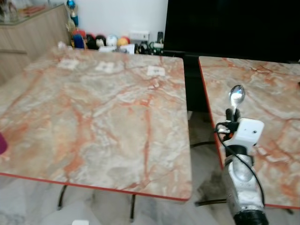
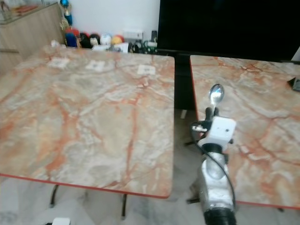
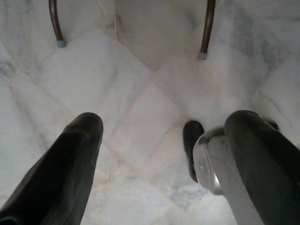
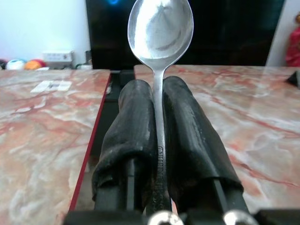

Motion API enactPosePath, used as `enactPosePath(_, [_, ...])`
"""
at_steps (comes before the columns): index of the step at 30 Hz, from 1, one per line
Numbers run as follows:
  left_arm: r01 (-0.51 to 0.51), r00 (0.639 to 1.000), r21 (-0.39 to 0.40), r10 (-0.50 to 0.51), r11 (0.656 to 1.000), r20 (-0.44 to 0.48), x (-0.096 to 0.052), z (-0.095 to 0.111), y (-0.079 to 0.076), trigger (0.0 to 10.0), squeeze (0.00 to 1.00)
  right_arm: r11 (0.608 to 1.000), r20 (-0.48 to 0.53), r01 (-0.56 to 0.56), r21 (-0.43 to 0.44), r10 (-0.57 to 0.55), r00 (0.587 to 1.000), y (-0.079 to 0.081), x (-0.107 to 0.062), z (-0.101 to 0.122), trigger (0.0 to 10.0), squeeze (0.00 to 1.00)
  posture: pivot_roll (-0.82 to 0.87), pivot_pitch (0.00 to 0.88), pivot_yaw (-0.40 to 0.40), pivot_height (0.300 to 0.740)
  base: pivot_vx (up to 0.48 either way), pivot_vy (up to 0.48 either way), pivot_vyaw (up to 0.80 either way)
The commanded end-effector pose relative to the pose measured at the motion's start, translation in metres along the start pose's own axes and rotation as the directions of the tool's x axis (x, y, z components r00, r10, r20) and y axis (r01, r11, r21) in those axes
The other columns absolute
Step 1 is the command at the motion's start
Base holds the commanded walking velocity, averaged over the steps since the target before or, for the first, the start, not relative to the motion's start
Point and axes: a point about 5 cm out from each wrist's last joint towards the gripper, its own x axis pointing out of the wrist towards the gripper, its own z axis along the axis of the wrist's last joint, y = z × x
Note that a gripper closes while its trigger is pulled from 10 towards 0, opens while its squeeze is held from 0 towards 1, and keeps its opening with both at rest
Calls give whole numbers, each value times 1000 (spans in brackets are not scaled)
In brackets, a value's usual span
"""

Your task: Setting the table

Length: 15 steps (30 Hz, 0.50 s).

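My right gripper (image 1: 233, 114) is shut on a silver spoon (image 1: 236, 96) whose bowl points up and away; it hovers over the left edge of the right marble table (image 1: 262, 103). In the right wrist view the spoon (image 4: 160, 33) stands clamped between the two black fingers (image 4: 133, 126). The large left marble table (image 1: 93, 112) lies to the left, across a gap. My left gripper (image 3: 159, 154) hangs open over the white floor (image 3: 140, 84), its fingers (image 3: 65, 168) spread wide.
Three small paper labels (image 1: 156, 71) lie near the left table's far edge. Coloured balls and clutter (image 1: 101, 41) line the back wall beside a black screen (image 1: 229, 28). A wooden cabinet (image 1: 28, 33) stands far left. A purple object (image 1: 2, 143) pokes in at the left edge.
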Motion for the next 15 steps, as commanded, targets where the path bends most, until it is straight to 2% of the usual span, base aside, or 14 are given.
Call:
enactPosePath(1, [14,1000,6,-14,1000,0,0,-1,-4,10000,0,1000,7,28,-10,-28,1000,-10,1,3,10000,0,21,76,-15,740,0,-435,-694])
enactPosePath(6, [14,1000,5,-14,1000,-2,-1,-2,-5,10000,0,1000,8,29,-11,-29,1000,-10,1,3,10000,0,20,75,-15,740,0,-436,-715])
enactPosePath(15, [17,1000,3,-17,1000,-6,-1,-3,-5,10000,0,1000,29,22,-22,-21,999,-8,2,5,10000,0,21,76,-15,740,0,-434,0])
